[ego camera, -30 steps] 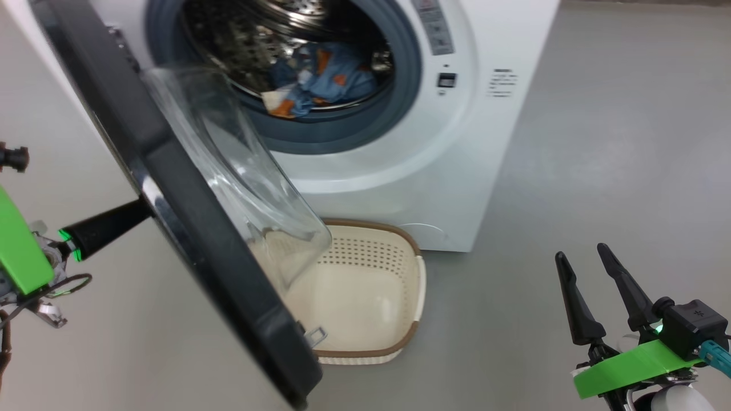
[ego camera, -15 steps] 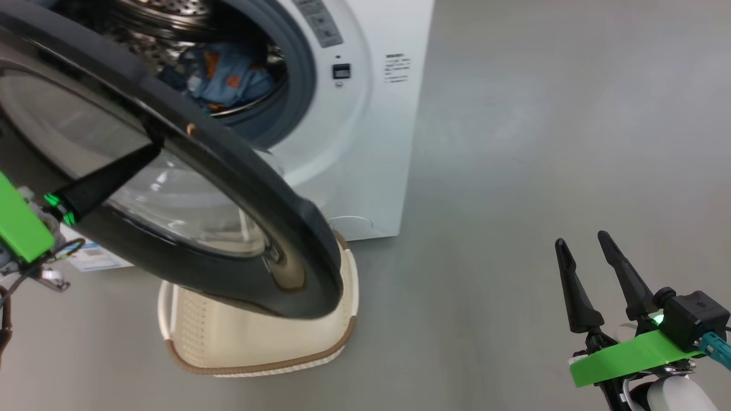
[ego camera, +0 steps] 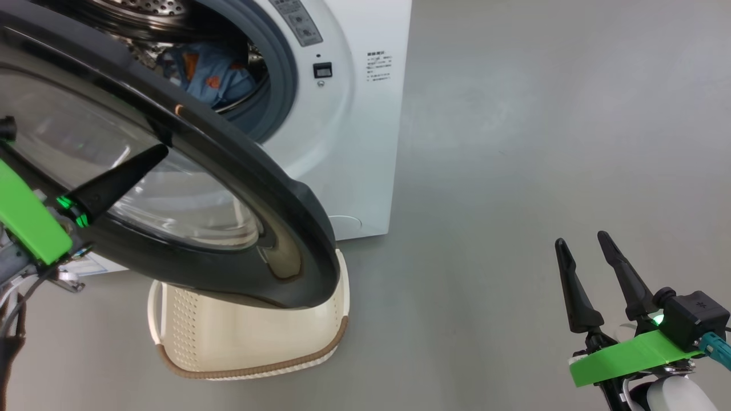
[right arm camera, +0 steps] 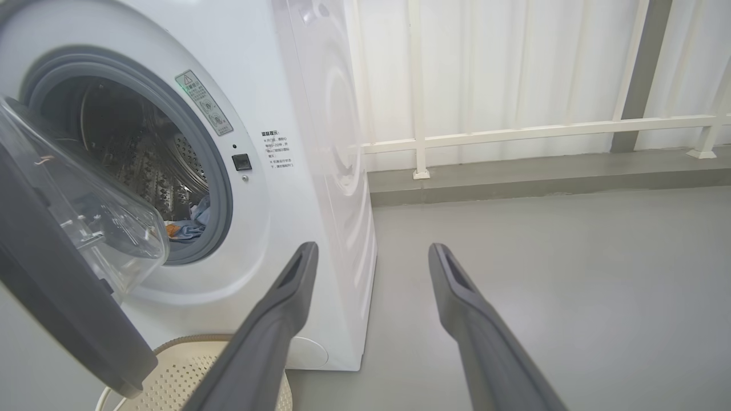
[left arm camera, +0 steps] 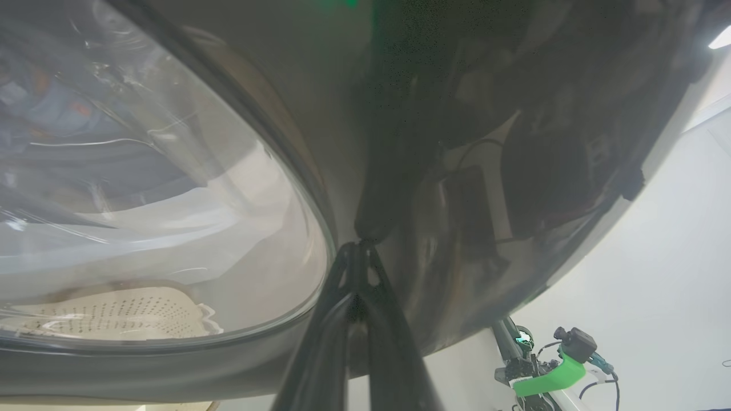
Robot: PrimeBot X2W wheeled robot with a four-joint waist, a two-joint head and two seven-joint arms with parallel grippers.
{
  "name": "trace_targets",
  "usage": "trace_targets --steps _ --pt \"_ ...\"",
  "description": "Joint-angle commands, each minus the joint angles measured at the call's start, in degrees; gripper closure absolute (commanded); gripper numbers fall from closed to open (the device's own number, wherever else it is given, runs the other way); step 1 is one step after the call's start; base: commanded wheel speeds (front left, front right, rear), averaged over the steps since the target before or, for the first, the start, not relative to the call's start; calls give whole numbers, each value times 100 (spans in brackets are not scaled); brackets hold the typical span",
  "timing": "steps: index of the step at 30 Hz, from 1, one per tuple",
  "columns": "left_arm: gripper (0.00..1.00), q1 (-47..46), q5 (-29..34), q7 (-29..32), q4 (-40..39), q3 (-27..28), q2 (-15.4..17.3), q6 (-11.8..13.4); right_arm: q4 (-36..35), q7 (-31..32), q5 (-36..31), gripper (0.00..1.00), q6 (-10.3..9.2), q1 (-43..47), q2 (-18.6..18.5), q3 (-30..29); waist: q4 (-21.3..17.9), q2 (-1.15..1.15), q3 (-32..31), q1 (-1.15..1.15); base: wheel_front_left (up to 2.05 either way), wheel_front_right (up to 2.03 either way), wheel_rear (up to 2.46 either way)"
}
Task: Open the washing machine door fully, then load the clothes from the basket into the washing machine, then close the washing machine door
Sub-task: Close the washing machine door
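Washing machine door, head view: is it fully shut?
No, the washing machine door stands swung out, with the clothes visible inside the washing machine.

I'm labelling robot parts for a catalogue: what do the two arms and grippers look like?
The left gripper and right gripper each have two long, tapering dark fingers with a bright green plastic bracket behind them and a green light at the base. The right carries a black boxy module with a teal connector above a pale rounded forearm. Dark cables loop beneath the left.
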Motion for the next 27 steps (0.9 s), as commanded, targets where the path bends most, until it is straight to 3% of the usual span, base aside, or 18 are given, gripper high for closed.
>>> trace_targets --steps 1,10,14,20,27 --pt "100 -13 -43 -93 -120 214 332 -30 -117 -28 -50 0 25 -136 -70 141 95 0 -89 0 0 0 0" --pt "100 611 -89 -514 -230 76 389 -30 -97 -28 -30 0 25 -33 -131 180 352 0 -267 0 0 0 0" --pt "81 1036 -99 -858 -292 27 363 -30 -88 -28 -16 0 25 20 -158 199 454 0 -344 0 0 0 0" --pt "76 1713 -243 -1399 -348 44 258 -30 -66 -28 -2 0 25 73 -178 236 560 0 -449 0 0 0 0" --pt "42 2280 -12 -2123 -239 -47 274 -30 -56 -28 16 0 25 129 -213 262 616 0 -503 0 0 0 0"
